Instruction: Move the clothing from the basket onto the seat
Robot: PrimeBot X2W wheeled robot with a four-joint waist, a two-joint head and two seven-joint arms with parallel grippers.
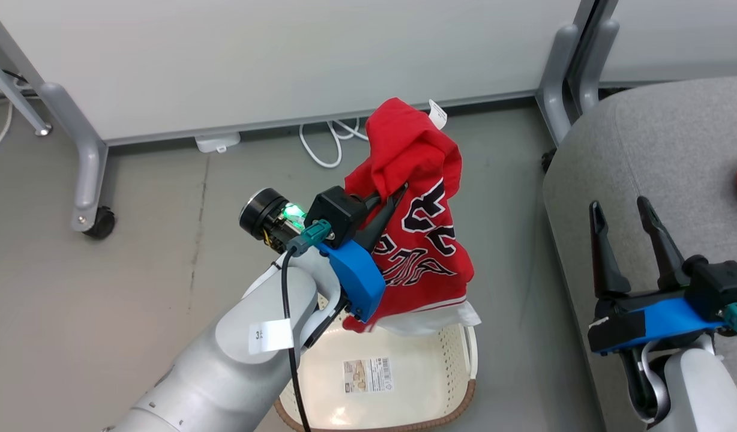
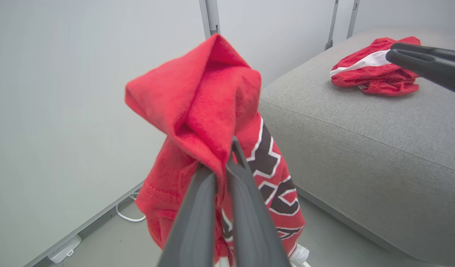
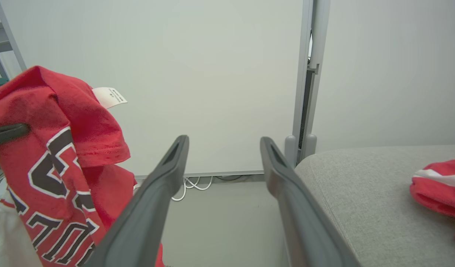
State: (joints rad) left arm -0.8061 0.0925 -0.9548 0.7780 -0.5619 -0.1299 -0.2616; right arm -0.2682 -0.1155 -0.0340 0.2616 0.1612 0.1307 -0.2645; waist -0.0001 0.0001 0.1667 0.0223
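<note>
Above the basket, my left gripper is clamped on the lettered garment, which hangs from its closed fingers with its hem near the basket's far rim. My right gripper hovers empty, jaws apart, over the seat, where the striped garment lies.

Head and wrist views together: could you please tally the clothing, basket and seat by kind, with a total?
Red garments: 2 (lettered red garment, striped red garment)
Laundry basket: 1
Grey seat: 1
Total: 4
</note>
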